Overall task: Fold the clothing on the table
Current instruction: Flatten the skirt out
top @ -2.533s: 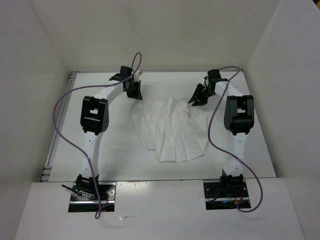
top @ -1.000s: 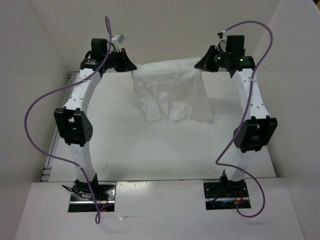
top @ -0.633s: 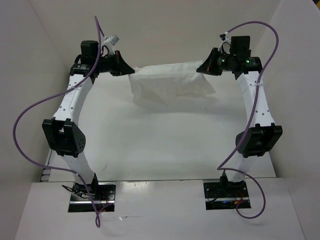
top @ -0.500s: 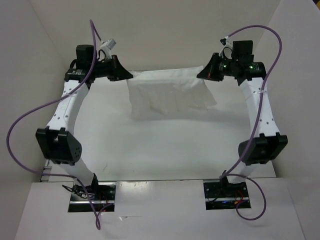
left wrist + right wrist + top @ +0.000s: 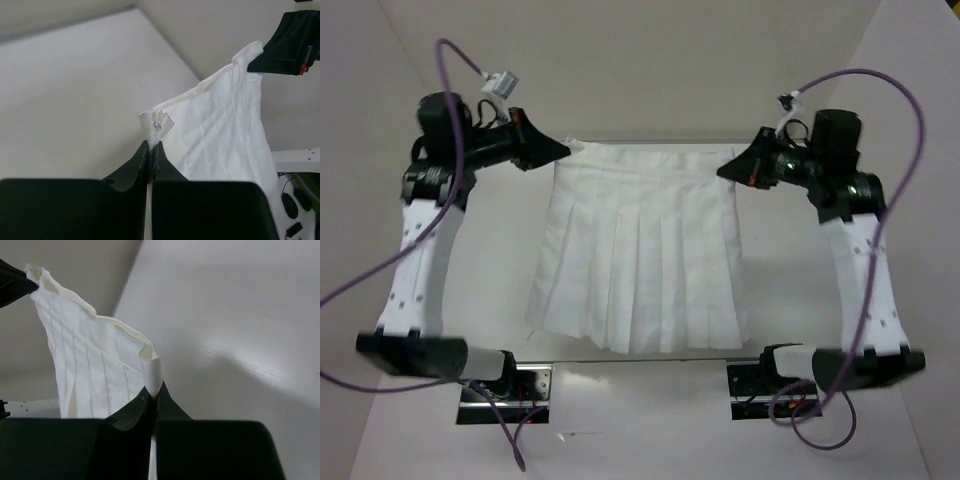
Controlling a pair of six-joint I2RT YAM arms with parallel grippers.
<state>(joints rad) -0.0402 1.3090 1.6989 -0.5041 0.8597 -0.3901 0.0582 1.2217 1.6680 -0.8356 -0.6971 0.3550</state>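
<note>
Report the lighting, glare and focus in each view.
Top external: even, soft light, the clothing low in contrast against the white table, pleats legible. Left wrist: the left hand is a featureless black mass, the fabric sharp. Right wrist: the right hand equally dark, a bright glare patch on the surface behind.

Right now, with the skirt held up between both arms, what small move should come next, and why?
Probably lower both arms together to lay the skirt flat on the table. The left gripper and right gripper are each shut on a waistband corner, and the pleats hang straight and spread, ready for folding.
</note>
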